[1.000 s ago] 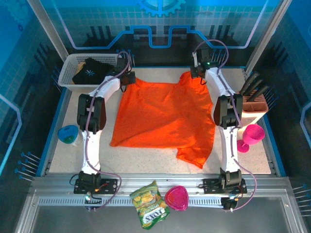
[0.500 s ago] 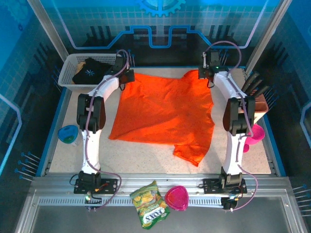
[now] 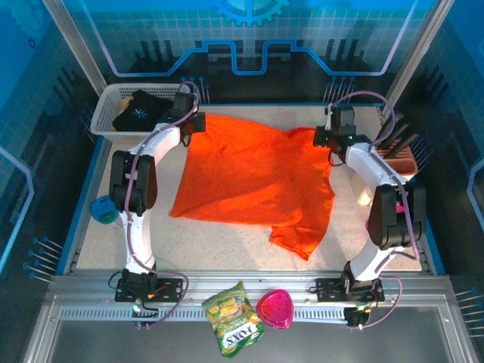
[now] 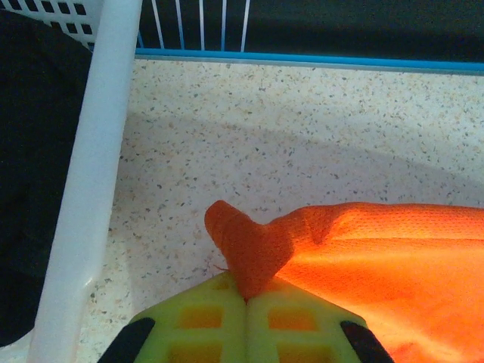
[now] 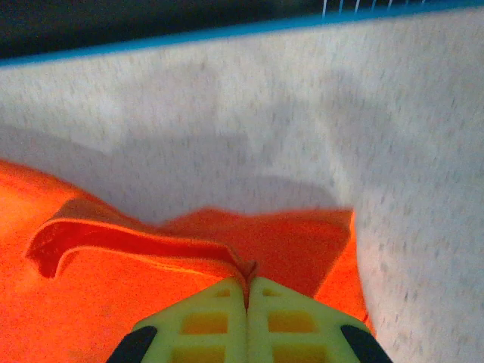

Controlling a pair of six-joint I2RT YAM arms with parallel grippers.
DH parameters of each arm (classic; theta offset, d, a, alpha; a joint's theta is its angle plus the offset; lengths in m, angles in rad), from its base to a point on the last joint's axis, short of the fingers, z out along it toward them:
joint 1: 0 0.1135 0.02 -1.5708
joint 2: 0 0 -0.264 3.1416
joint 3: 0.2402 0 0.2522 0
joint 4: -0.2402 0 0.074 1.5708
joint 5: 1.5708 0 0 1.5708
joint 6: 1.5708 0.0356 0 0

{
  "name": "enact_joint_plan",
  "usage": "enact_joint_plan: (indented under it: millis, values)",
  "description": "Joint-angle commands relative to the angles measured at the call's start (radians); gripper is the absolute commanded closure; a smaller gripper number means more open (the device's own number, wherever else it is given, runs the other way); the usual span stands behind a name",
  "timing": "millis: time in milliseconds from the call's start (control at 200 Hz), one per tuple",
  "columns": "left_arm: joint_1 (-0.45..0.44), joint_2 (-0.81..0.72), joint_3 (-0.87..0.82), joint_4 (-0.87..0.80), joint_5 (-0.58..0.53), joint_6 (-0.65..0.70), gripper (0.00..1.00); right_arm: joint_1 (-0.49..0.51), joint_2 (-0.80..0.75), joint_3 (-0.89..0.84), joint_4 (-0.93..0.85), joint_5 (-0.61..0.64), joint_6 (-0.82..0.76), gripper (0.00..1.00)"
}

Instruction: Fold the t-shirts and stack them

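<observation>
Counting up now: two t-shirts, one orange shirt and one black shirt. One white basket. One snack bag, one pink dish, one blue cup, one brown rack. Two grippers: left gripper, right gripper.

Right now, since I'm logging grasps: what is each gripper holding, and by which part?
Both hold the orange t-shirt. The left gripper pinches its far-left corner. The right gripper pinches a fold at its far-right edge.
</observation>
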Motion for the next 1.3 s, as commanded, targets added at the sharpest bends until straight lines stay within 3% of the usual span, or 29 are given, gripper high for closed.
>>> enact_joint_plan:
  millis: [0,220,596,736,1001,1296]
  values:
    - [0.004,-0.057,-0.049,0.064,-0.027,0.051,1.0,0.025,-0.06,-0.082,0.08,-0.023,0.058,1.0]
    - [0.003,-0.113,-0.174,0.16,-0.014,0.103,1.0,0.036,-0.131,-0.185,0.095,-0.011,0.069,1.0]
    - [-0.021,-0.112,-0.193,0.083,-0.03,0.212,1.0,0.052,-0.178,-0.317,0.093,0.007,0.07,1.0]
    - [-0.057,-0.103,-0.21,0.078,-0.099,0.277,1.0,0.062,-0.174,-0.347,0.085,0.015,0.077,1.0]
    - [-0.127,-0.085,-0.291,0.182,-0.359,0.392,1.0,0.077,-0.164,-0.348,0.042,0.016,0.091,1.0]
    - [-0.129,-0.115,-0.372,0.236,-0.417,0.44,1.0,0.079,-0.174,-0.34,-0.043,0.03,0.091,1.0]
